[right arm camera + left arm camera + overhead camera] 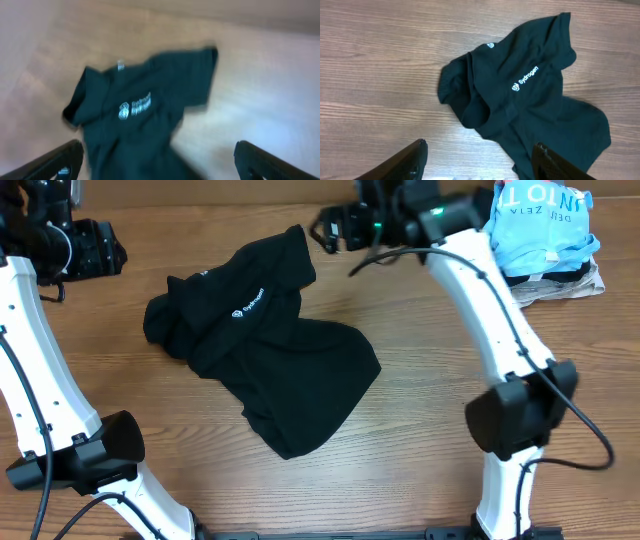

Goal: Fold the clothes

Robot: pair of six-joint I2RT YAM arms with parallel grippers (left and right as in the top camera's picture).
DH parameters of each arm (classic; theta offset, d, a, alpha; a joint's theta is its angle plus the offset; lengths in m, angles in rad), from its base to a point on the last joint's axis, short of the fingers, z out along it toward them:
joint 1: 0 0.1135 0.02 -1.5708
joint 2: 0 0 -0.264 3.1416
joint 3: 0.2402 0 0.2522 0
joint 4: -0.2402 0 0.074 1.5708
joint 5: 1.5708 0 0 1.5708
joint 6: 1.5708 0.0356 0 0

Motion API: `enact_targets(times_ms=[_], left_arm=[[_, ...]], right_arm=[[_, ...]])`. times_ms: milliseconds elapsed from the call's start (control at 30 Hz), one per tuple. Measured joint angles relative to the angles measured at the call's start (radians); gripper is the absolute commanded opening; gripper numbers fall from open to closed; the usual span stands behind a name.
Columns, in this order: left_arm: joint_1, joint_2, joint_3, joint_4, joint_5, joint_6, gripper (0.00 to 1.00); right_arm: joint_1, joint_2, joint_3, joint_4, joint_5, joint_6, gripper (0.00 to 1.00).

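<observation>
The black T-shirt (262,350) lies crumpled on the wooden table, with its small white logo (246,305) facing up. It also shows in the left wrist view (525,105) and, blurred, in the right wrist view (140,115). My left gripper (100,248) is raised at the far left, apart from the shirt, and its fingers (480,157) are open and empty. My right gripper (335,228) is raised at the far edge just right of the shirt's upper sleeve, and its fingers (157,160) are open and empty.
A pile of clothes with a light blue shirt with white lettering (545,225) on top sits at the far right corner. The right arm's base (515,415) stands at the near right, the left arm's base (85,455) at the near left.
</observation>
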Motion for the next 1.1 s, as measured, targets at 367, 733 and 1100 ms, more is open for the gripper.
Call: enact_targets(times_ms=[367, 733, 1100], left_arm=[[-0.096, -0.008, -0.141, 0.000, -0.030, 0.015, 0.68], [-0.122, -0.010, -0.618, 0.210, -0.137, 0.019, 0.65], [-0.139, -0.010, -1.041, 0.654, -0.174, 0.037, 0.57]], right_arm=[[-0.034, -0.131, -0.064, -0.384, 0.053, 0.003, 0.99], [-0.028, -0.120, -0.325, -0.315, 0.155, 0.020, 1.00], [-0.050, -0.119, -0.370, -0.267, 0.214, 0.020, 1.00]])
